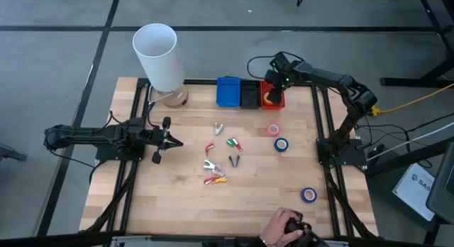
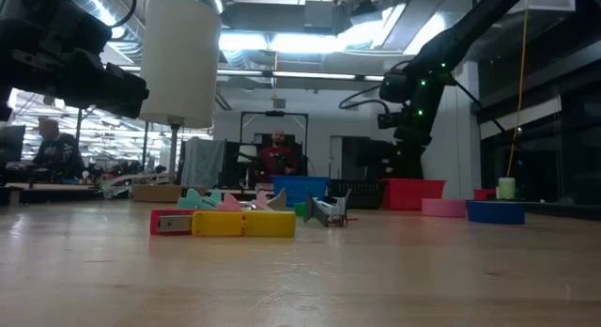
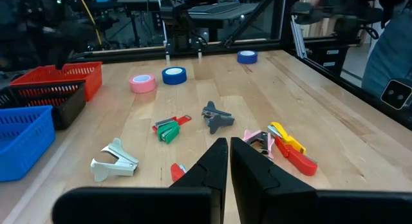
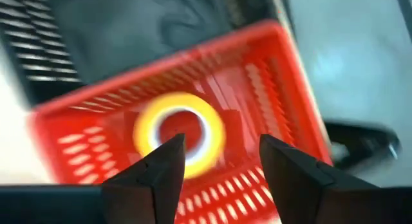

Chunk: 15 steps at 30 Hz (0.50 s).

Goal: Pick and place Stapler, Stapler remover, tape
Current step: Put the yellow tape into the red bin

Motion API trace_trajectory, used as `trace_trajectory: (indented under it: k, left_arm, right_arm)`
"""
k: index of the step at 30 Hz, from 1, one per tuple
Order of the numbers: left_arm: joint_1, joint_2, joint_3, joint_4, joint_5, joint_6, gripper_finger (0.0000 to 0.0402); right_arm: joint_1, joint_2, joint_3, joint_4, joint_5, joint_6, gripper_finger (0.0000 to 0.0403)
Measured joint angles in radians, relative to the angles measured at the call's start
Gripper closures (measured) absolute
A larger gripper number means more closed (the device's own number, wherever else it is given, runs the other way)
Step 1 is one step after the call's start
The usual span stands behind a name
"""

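Nearest the front edge of the tabletop [image 1: 184, 204] lies a blue roll [image 1: 308, 195], flat on its side with its open centre facing up. It should be light and stiff, its outer face a little slick; one finger through the core and one outside, or a pinch across the rim, would both serve. A ring has no long axis to line up with.

Mid-table sit the staple removers [image 1: 215, 173], small clawed pieces, light and rigid, splayed at different headings; the red-and-yellow pair lies with its length across the table. They look best pinched across their narrow bodies. The left end effector [image 1: 172, 140] waits just beside them, fingers together and empty.

Beyond them, the second blue roll [image 1: 281, 144] and the pink roll [image 1: 273, 130] lie flat, near each other.

Farthest off, a blue bin [image 1: 228, 91], a black bin [image 1: 250, 94] and a red bin [image 1: 272, 98] stand in a row. The right end effector [image 4: 215, 163] hangs over the red bin, fingers spread apart and gripping nothing; the yellow roll [image 4: 179, 135] lies below, flat on the bin's floor, hole upward.
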Motion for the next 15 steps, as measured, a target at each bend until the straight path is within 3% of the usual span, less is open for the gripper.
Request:
trace_trajectory:
  k: [4, 15]
  left_arm:
    - [0.000, 0.000, 0.000, 0.000, 0.000, 0.000, 0.0386]
    - [0.000, 0.000, 0.000, 0.000, 0.000, 0.000, 0.0386]
  right_arm:
    - [0.033, 0.000, 0.000, -0.023, -0.107, -0.159, 0.0216]
    - [0.058, -0.001, -0.064, 0.019, -0.104, -0.253, 0.0241]
